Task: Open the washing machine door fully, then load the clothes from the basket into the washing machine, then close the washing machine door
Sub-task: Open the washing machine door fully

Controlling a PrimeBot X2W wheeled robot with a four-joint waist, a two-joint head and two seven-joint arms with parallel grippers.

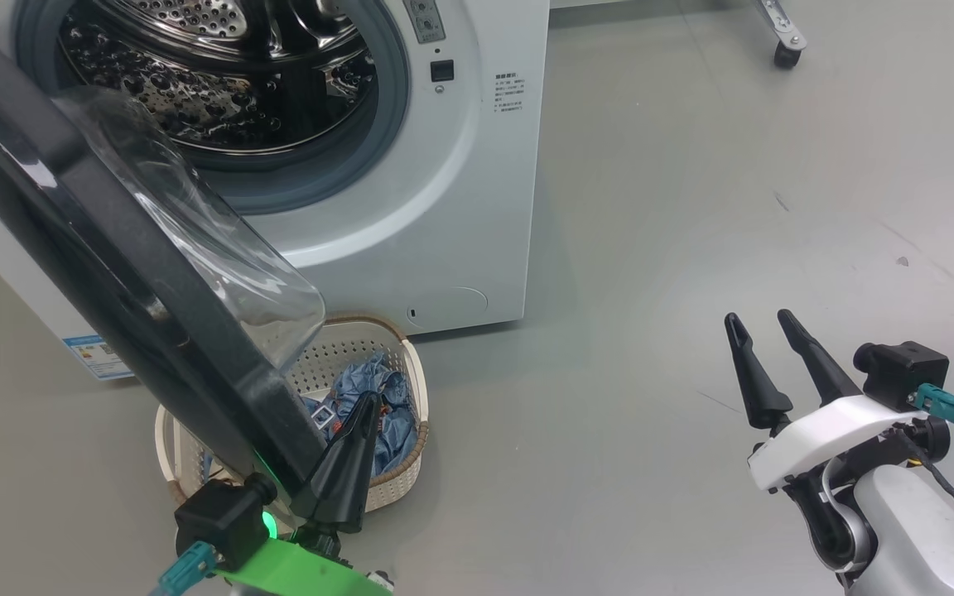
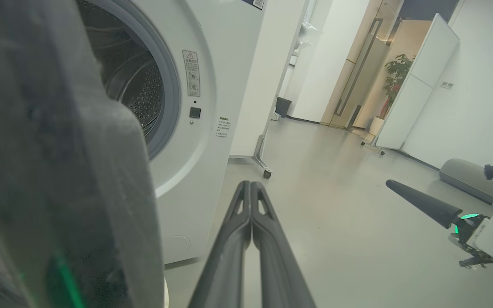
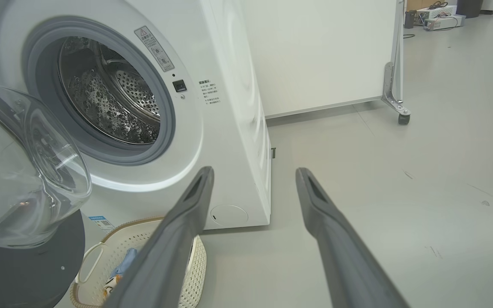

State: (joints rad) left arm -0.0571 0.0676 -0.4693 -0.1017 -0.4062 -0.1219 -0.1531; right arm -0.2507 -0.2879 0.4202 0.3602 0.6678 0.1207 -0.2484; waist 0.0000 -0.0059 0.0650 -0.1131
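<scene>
The white washing machine [image 1: 444, 207] stands with its steel drum [image 1: 220, 74] exposed. Its door [image 1: 113, 248] is swung out toward me, black rim slanting across the left, glass bowl [image 1: 195, 223] facing the opening. Under the door's lower edge sits the cream basket [image 1: 419, 372] with the blue clothes [image 1: 386, 389] inside. My left gripper [image 1: 369, 399] is shut and empty, right beside the door's lower rim and over the basket; whether it touches the rim is unclear. My right gripper [image 1: 758, 317] hangs open and empty over bare floor, far right of the machine. The right wrist view shows the basket [image 3: 144, 239] below the glass bowl [image 3: 24, 171].
A white wheeled panel stands behind the machine, its caster [image 1: 785, 54] at the top right. Grey floor [image 1: 692, 248] stretches open to the right of the machine. A blue label [image 1: 96, 356] marks the machine's lower left corner.
</scene>
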